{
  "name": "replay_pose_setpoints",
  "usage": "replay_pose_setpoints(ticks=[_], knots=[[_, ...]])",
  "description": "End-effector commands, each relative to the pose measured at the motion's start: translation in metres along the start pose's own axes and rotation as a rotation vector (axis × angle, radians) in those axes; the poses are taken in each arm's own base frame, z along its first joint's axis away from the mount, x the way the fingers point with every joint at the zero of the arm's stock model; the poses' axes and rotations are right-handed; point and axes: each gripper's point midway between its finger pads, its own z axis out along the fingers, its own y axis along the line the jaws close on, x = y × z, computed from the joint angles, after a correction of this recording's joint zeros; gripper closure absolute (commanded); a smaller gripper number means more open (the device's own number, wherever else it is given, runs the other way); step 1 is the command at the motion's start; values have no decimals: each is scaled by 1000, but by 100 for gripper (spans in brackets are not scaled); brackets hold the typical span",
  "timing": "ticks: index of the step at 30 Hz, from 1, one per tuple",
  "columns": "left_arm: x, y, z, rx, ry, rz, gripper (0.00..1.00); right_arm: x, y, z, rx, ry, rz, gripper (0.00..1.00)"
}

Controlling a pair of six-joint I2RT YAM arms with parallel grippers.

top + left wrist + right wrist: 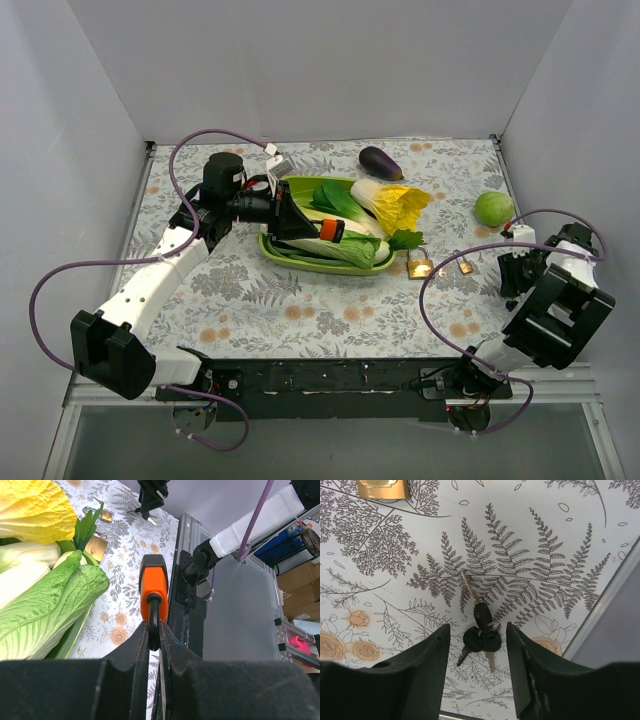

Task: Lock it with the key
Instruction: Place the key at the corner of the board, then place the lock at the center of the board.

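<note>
Right tool (478, 627), half open and empty, is held over key bunch (481, 639) on tabletop (560, 540); left tool (154, 626) is clamped on orange handle (152, 582). Key bunch may be skidded by off-centre closure.

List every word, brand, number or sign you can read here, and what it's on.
No readable text in any view.
Brass padlock: any stamping is cropped and blurred, unreadable.
Keys: black heads, no legible marking.
Orange-handled tool: no lettering visible.
Blue containers beyond the table: too blurred to read.
</note>
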Motion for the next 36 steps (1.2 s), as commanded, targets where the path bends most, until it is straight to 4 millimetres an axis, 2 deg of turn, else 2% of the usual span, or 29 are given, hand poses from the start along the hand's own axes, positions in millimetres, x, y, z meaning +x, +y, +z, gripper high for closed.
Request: replay_pose_setpoints(ticks=[1,5,6,9,11,12,13,15,16,17,18,21,22,23,24,26,27,29,30,33,36], knots=[[-9,-12,-1,12,-8,25,100,-30,1,-33,27,-95,-82,42],[1,-17,10,29,27,-66,100,-68,29,-68,-26,-235,-199,38],[4,-19,14,32,40,-101,100,-84,32,-85,-1,-289,-263,38],[9,-23,27,29,58,-169,100,-114,79,-112,-107,-388,-391,36],[11,-19,33,37,55,-239,100,-144,118,-137,-187,-468,-503,32],[11,-18,35,36,57,-273,100,-156,146,-145,-244,-497,-569,30],[12,-17,37,38,63,-329,100,-172,159,-164,-252,-546,-618,29],[12,-13,41,40,63,-365,100,-189,186,-180,-287,-604,-683,26],[11,-13,42,33,61,-392,100,-196,213,-186,-337,-621,-718,25],[10,-10,44,26,58,-403,100,-207,223,-196,-325,-657,-756,24],[9,-7,46,14,55,-419,100,-209,249,-201,-371,-670,-817,24],[8,-8,48,25,49,-464,100,-215,284,-210,-419,-688,-866,23],[9,-8,49,20,47,-476,100,-210,307,-212,-470,-683,-905,22],[9,-4,51,-2,41,-518,100,-213,314,-213,-459,-685,-926,21],[9,-3,52,-7,41,-530,100,-211,334,-214,-492,-690,-970,21],[9,-2,53,-8,41,-552,100,-211,346,-209,-481,-678,-1000,21],[9,-3,54,-7,42,-556,100,-211,362,-206,-497,-677,-1037,21],[10,-5,58,-7,46,-548,100,-211,372,-200,-484,-661,-1050,21],[11,-6,58,-7,46,-545,100,-207,384,-198,-503,-657,-1075,21],[12,-12,59,2,51,-533,100,-204,401,-195,-522,-665,-1118,20],[13,-16,58,8,52,-516,100,-201,406,-184,-516,-647,-1131,20]])
